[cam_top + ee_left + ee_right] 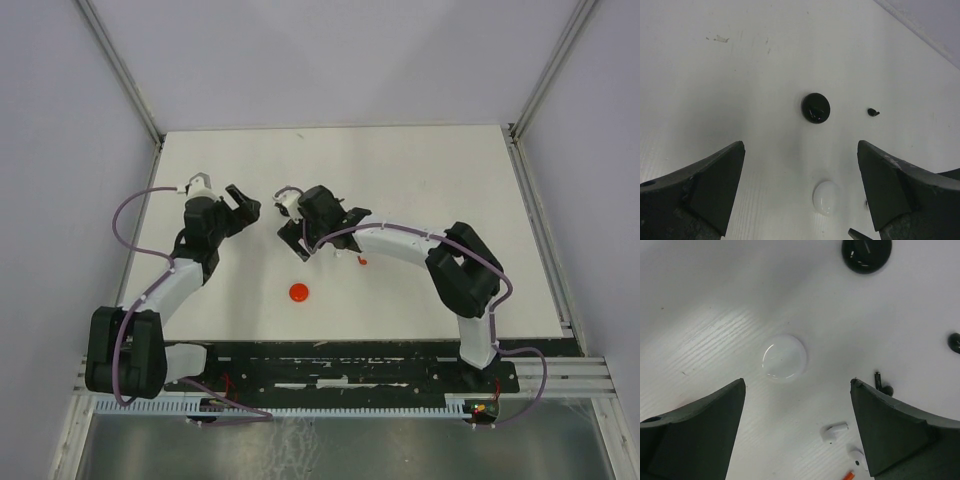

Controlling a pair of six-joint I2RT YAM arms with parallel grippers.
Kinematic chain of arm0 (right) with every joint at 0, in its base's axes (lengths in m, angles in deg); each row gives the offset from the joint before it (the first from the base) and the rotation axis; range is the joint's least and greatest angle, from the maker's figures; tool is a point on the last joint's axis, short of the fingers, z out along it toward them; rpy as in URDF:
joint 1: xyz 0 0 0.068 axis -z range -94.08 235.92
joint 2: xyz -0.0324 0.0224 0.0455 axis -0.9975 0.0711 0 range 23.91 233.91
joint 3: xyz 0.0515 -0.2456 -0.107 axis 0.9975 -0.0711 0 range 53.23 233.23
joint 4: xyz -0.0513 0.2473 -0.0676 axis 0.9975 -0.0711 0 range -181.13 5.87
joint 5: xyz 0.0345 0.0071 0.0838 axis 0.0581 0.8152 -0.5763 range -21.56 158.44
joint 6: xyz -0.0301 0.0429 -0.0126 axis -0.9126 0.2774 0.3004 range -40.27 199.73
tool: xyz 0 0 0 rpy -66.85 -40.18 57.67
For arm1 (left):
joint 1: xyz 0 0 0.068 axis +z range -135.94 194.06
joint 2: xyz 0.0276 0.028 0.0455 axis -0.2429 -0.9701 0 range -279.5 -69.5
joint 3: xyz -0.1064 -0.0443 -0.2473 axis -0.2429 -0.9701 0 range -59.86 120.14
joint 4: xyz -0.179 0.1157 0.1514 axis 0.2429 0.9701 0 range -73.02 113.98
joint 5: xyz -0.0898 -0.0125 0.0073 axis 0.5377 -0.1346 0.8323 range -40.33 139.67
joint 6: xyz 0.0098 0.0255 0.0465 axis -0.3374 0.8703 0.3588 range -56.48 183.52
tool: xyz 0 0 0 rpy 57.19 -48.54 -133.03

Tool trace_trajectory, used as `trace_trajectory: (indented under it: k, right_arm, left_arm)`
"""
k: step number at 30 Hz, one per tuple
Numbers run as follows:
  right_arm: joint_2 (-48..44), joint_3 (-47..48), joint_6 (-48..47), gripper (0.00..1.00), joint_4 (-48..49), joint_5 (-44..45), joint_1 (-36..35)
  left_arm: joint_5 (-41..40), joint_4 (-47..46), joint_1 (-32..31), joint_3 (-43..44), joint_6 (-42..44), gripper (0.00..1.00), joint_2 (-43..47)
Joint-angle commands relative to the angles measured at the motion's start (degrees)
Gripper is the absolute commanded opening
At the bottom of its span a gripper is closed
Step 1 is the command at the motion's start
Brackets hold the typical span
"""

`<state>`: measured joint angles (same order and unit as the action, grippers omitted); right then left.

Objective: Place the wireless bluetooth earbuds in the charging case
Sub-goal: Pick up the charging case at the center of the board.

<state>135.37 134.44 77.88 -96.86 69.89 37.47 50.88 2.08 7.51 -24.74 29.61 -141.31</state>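
a white earbud [835,431] lies on its side on the white table [715,300], just inside the right-hand finger of the right pincer [797,385]. a second white earbud [856,457] sits near it, partly hidden by that finger, and a small red bit [849,473] shows at the bottom edge of the view. a black earbud [883,385] lies just past the same finger's tip, and another black earbud [954,341] lies at the right edge of the view. all of these lie loose on the table, outside the cases.

the white case [784,358], a round glossy disc, lies ahead of the right pincer's gap, apart from the earbuds. the black case [866,255] lies further ahead, at the top edge of the view. whether either case is open, i cannot tell.

the right pincer is spread wide and pinches nothing. the left pincer [800,150] is spread wide too and is empty, with the white case on the table past its fingers and the black case beyond.

in the top view, a red case [299,292] lies alone nearer the arm bases, well apart from both pincers.
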Motion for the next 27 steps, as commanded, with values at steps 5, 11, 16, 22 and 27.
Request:
trace_trajectory:
  k: [5,11,16,22,27]
  right_arm:
    - [3.8,3.4,-4.8,0.9,-0.2,-2.7,-2.0]
    - [5.6,3.6,-6.0,0.84,0.1,-5.3,-2.0]
    - [7.2,4.2,-6.3,0.8,0.5,-6.2,-2.0]
    - [8.7,4.7,-6.3,0.76,1.4,-6.5,-2.0]
    - [9.6,5.1,-6.0,0.74,2.0,-6.4,-1.9]
  left_arm:
    - [-0.4,0.8,-1.8,-0.3,-0.9,0.99,2.8]
    - [-0.3,0.2,-2.1,-0.9,-0.6,0.98,3.1]
    - [-0.2,0.0,-2.1,-1.2,-0.5,0.98,3.2]
    - [-0.2,-0.3,-2.1,-1.6,-0.6,0.97,3.2]
    - [-0.5,-0.3,-2.1,-2.1,-0.6,0.97,3.6]
